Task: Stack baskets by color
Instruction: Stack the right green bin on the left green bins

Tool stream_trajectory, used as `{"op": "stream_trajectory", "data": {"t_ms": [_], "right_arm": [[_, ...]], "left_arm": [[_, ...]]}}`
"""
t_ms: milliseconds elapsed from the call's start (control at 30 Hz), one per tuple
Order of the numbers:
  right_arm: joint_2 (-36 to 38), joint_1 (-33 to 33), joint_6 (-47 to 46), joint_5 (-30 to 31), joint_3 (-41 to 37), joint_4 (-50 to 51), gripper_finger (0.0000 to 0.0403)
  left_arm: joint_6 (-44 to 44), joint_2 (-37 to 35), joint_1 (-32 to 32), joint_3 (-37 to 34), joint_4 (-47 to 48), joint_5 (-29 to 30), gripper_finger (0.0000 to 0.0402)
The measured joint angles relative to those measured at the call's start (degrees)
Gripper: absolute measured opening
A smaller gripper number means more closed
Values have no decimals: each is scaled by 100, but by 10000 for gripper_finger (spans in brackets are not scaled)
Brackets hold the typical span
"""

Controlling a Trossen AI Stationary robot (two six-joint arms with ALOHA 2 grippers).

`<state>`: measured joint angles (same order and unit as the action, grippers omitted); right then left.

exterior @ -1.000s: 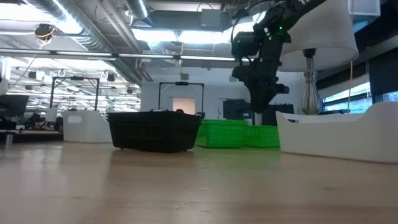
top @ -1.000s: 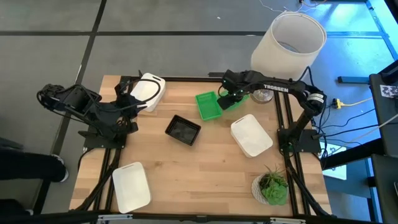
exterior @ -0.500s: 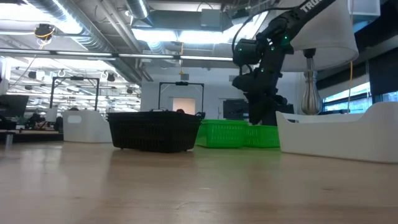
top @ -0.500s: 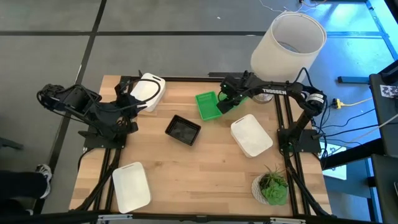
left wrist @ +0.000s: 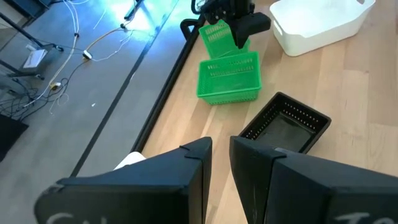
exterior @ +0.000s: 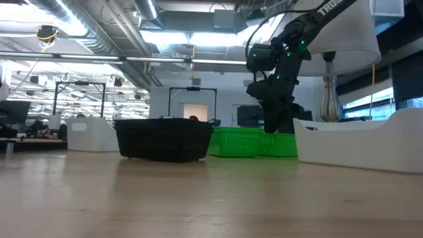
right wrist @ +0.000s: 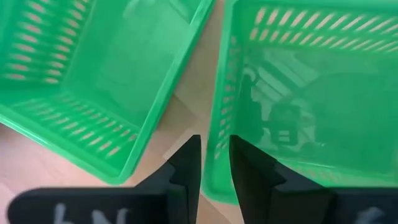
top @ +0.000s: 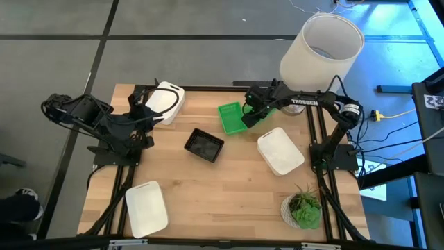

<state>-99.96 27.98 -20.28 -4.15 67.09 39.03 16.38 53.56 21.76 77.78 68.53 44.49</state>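
Two green baskets rest side by side on the table at the far middle, one [top: 232, 118] in plain view and the other [top: 269, 109] partly under my right gripper [top: 250, 114]. That gripper [right wrist: 214, 149] points down, open by a narrow gap, astride the second basket's [right wrist: 311, 93] wall. A black basket [top: 205, 145] sits at the centre. White baskets lie at the far left [top: 166, 102], right [top: 281, 151] and near left [top: 147, 207]. My left gripper [left wrist: 221, 155] waits raised beside the far-left white basket, its fingers slightly apart with nothing between them. My right gripper comes from above with one finger inside and one outside the green basket's wall [right wrist: 222, 118], the wall that faces the other green basket [right wrist: 93, 81]. I cannot tell whether the fingers touch that wall. The basket sits flat on the table.
A big white lampshade [top: 321, 50] stands at the far right, close behind my right arm. A small plant [top: 304, 209] sits at the near right corner. Bare wood lies along the near middle of the table [top: 222, 201].
My right gripper has come down onto the green basket beside the lampshade and rolled slightly. The baskets have kept their places.
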Motion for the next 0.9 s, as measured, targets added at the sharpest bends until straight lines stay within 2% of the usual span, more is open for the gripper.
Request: {"op": "stream_trajectory", "data": {"t_ms": [233, 367, 467, 633, 900], "right_arm": [[-461, -112, 281, -15, 1, -47, 79], [-525, -119, 366, 80, 86, 5, 23], [-507, -119, 518, 287, 316, 244, 12], [-509, -253, 1366, 715, 1065, 1066, 4], [-509, -729, 3229, 727, 2330, 1588, 2]], "left_arm": [[0, -2, 0, 0, -1, 1, 50], [0, -2, 0, 0, 0, 2, 50], [0, 0, 0, 0, 0, 0, 50], [0, -2, 0, 0, -2, 1, 50], [0, -2, 0, 0, -2, -39, 50]]}}
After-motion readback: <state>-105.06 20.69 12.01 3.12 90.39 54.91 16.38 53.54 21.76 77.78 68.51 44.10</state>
